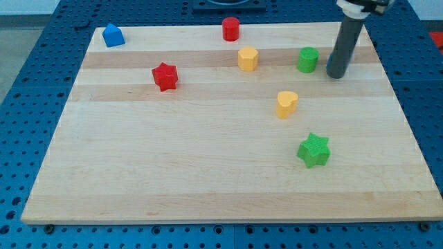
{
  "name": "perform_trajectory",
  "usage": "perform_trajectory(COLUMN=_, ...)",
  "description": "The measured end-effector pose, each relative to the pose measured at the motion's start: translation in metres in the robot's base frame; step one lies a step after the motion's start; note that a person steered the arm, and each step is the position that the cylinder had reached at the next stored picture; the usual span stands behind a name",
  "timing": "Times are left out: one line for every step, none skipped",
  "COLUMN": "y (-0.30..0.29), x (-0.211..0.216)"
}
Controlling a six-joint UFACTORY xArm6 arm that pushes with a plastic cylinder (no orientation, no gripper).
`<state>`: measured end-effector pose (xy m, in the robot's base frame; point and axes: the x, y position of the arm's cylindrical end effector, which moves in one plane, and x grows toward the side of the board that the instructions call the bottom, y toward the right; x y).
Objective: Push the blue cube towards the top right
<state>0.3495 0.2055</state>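
The blue cube (pixel 113 35) sits at the upper right of the wooden board (pixel 173 173). My dark rod comes down at the view's top right, and my tip (pixel 336 75) rests on the board just right of the green cylinder (pixel 308 60). The tip is right at the blue cube, which is mostly hidden behind it.
A red cylinder (pixel 230 29) stands at the top middle. A yellow block (pixel 248 59) lies left of the green cylinder, and a yellow heart (pixel 286 104) lies below it. A red star (pixel 165 76) is at left of centre. A green star (pixel 313 150) is at lower right.
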Motion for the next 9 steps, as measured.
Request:
perform_trajectory(y=0.016, x=-0.012)
perform_trajectory(y=0.024, x=-0.043)
perform_trajectory(y=0.024, x=-0.069)
perform_trajectory(y=0.026, x=-0.088)
perform_trajectory(y=0.032, x=-0.088)
perform_trajectory(y=0.033, x=-0.088)
perform_trajectory(y=0.033, x=-0.097)
perform_trajectory(y=0.033, x=-0.107)
perform_trajectory(y=0.033, x=-0.111)
